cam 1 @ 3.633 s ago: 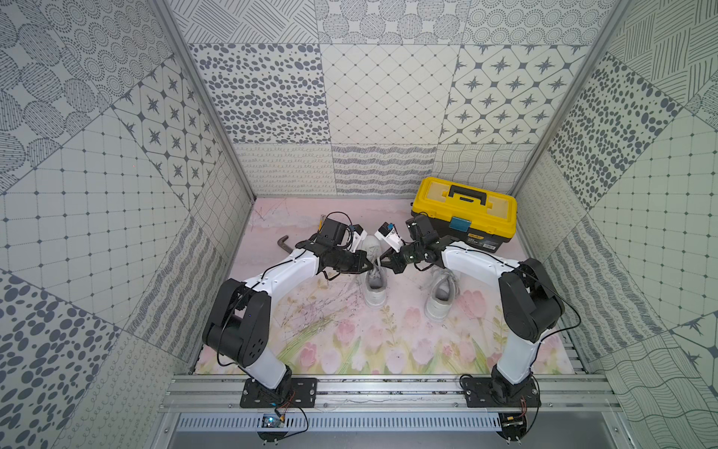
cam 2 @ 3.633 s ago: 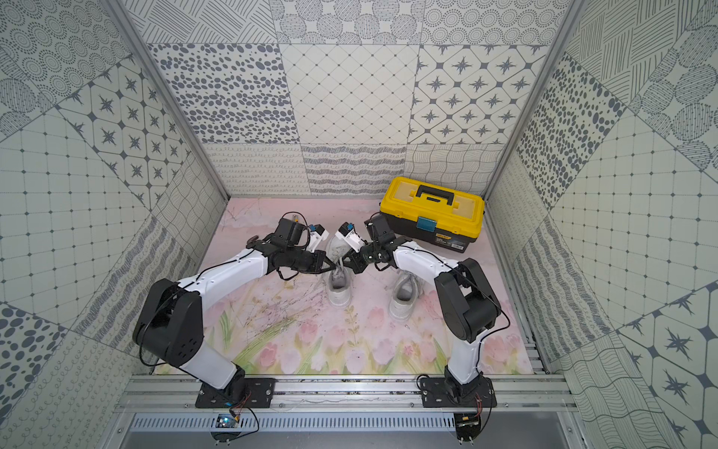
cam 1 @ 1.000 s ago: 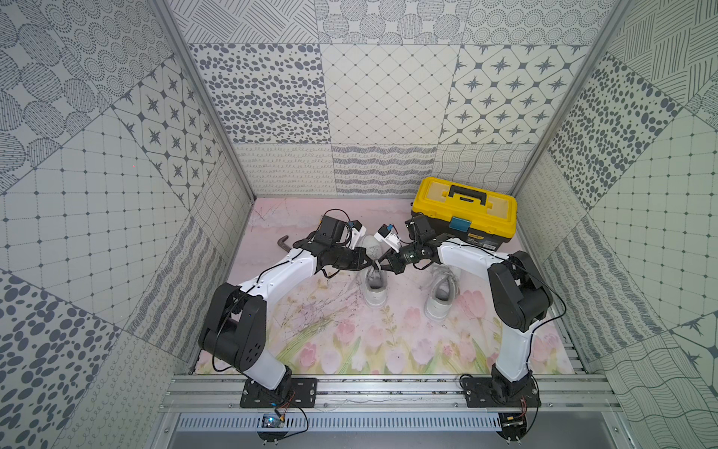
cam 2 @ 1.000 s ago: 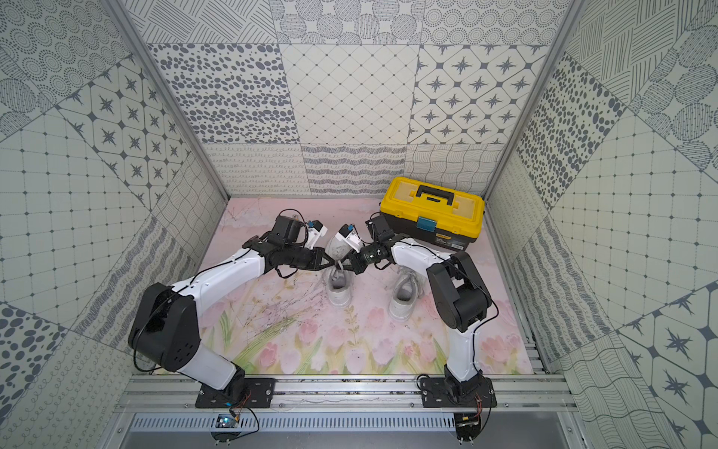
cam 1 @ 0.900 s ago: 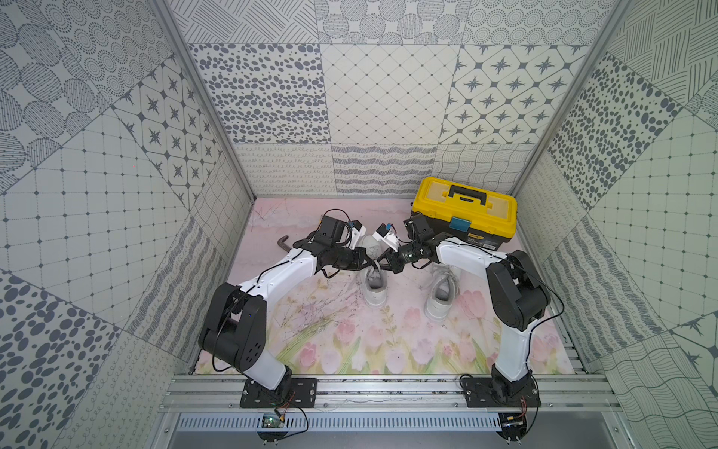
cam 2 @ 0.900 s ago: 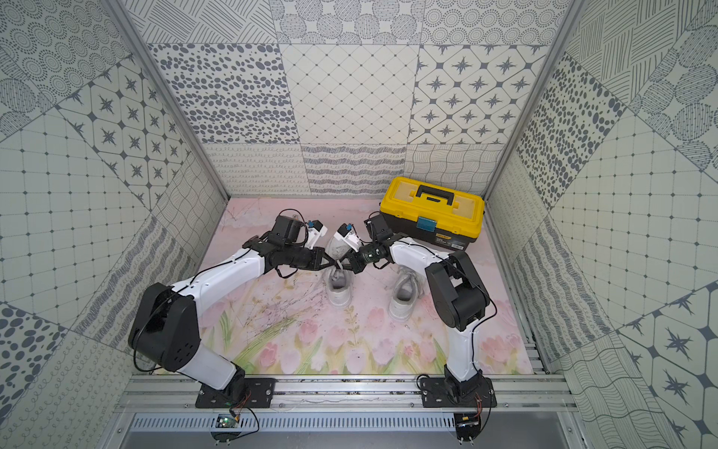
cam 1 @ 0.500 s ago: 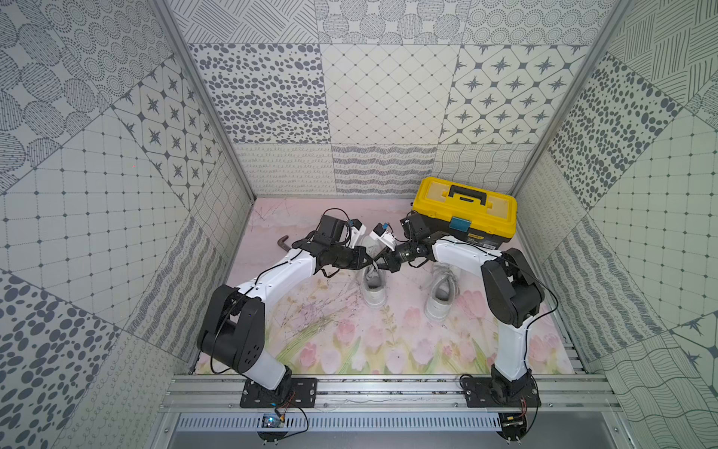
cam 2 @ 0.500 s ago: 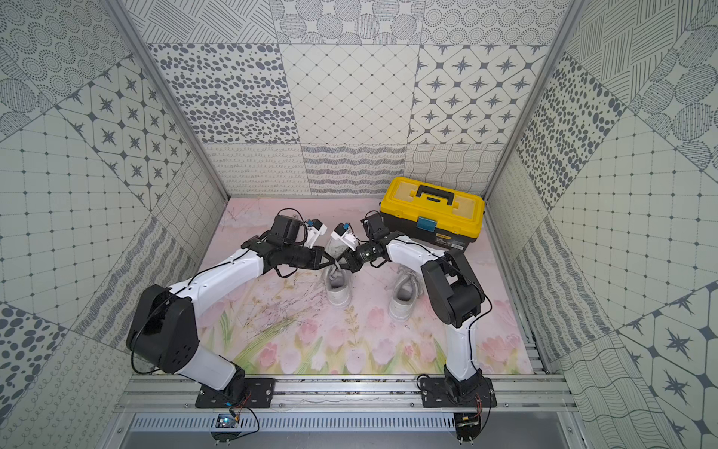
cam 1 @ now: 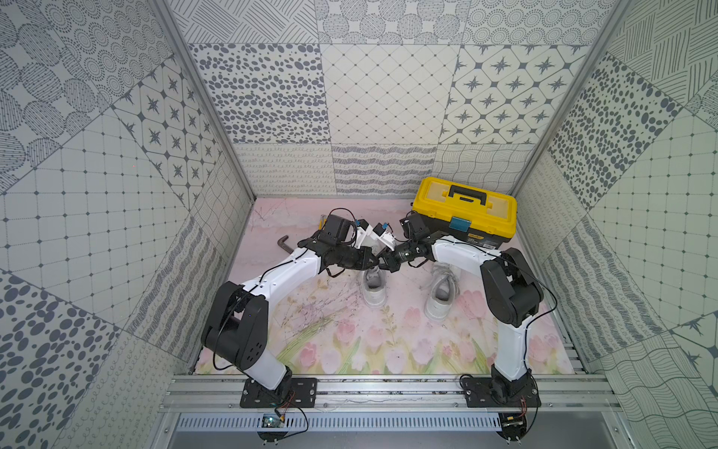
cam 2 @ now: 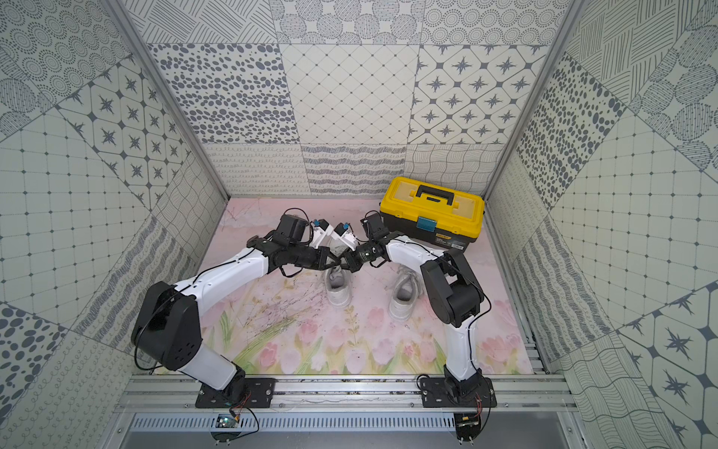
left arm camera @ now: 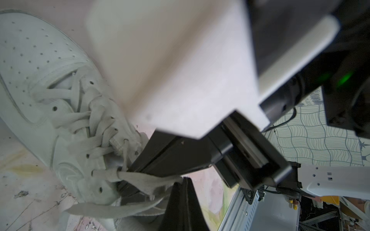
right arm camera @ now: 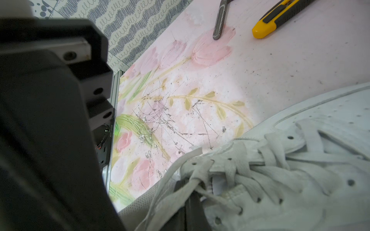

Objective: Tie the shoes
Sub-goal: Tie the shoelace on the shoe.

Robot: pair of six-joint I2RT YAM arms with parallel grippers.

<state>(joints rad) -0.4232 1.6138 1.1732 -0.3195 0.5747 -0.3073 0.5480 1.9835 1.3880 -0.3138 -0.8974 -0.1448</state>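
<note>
Over the mouth of the left-hand shoe (cam 1: 375,290), mid-mat, it's suddenly crowded! The left gripper (cam 1: 371,261) has edged inward, jaws pinched hard on a lace (left arm camera: 140,177) drawn straight out of a top eyelet. Coming almost tip to tip with it, the right gripper (cam 1: 384,265) has swung in toward the middle. It is clamped too, seemingly on lace at the crossing. Strands brought together like this suggest a cross-over or first knot in the making, with nothing tied yet. The other shoe (cam 1: 439,297) waits just to the right, its laces too small to judge, near the toolbox (cam 1: 464,210).
</note>
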